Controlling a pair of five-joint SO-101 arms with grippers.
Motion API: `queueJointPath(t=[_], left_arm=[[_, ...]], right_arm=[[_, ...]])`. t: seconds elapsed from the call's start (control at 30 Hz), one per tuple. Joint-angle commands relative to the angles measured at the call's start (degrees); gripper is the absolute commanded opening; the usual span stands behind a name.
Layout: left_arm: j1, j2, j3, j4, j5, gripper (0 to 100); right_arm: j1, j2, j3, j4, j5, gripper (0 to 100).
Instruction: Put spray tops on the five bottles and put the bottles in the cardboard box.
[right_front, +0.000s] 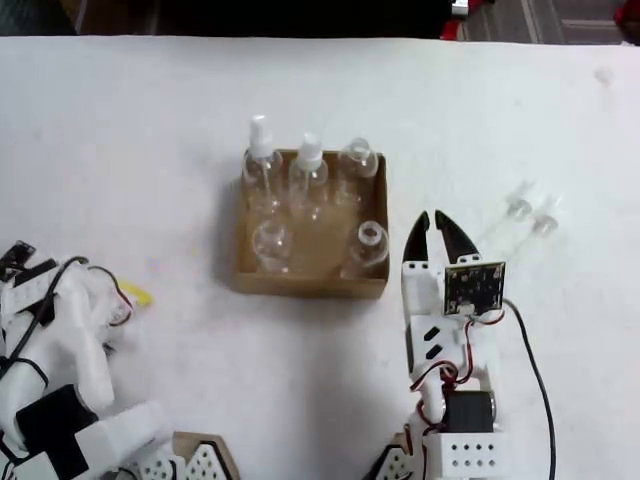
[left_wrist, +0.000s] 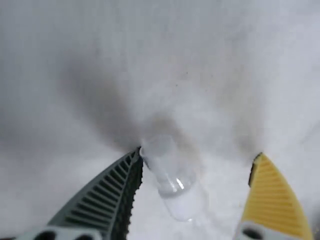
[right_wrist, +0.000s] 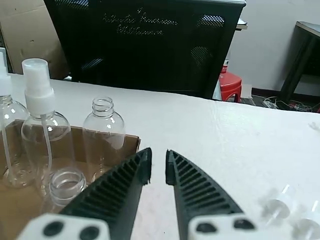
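Observation:
The cardboard box (right_front: 310, 285) holds five clear bottles. Two at the back, a bottle (right_front: 262, 165) and its neighbour (right_front: 308, 170), wear white spray tops; the back right bottle (right_front: 357, 165) and the front two (right_front: 270, 240) (right_front: 368, 245) have bare necks. Two spray tops (right_front: 520, 207) (right_front: 545, 220) lie on the table right of the box. My right gripper (right_front: 432, 216) sits just right of the box, narrowly open and empty, also seen as the right gripper (right_wrist: 157, 162). My left gripper (left_wrist: 198, 156) is open around a clear spray top (left_wrist: 170, 180) lying on the table, against the grey finger (left_wrist: 120, 185).
The left arm is folded at the near left corner, its yellow fingertip (right_front: 138, 296) left of the box. The white table (right_front: 150, 130) is bare behind and left of the box. A black chair (right_wrist: 145, 45) stands beyond the far edge.

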Motion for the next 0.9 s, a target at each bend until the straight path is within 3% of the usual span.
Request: queueJointPath(t=[0.0, 0.67, 0.73, 0.87], left_arm=[[-0.5, 0.0, -2.5, -2.0, 1.3, 32], [-0.5, 0.0, -2.8, -2.2, 1.7, 31], [-0.5, 0.0, -2.9, -2.3, 1.7, 27], [-0.5, 0.0, -2.9, -3.8, 0.8, 9]], right_arm=[[-0.4, -0.5, 0.4, 0.3, 1.1, 4.3], [-0.3, -0.5, 0.4, 0.3, 1.1, 4.3], [-0.3, -0.5, 0.4, 0.3, 1.1, 4.3], [-0.2, -0.5, 0.4, 0.3, 1.1, 4.3]])
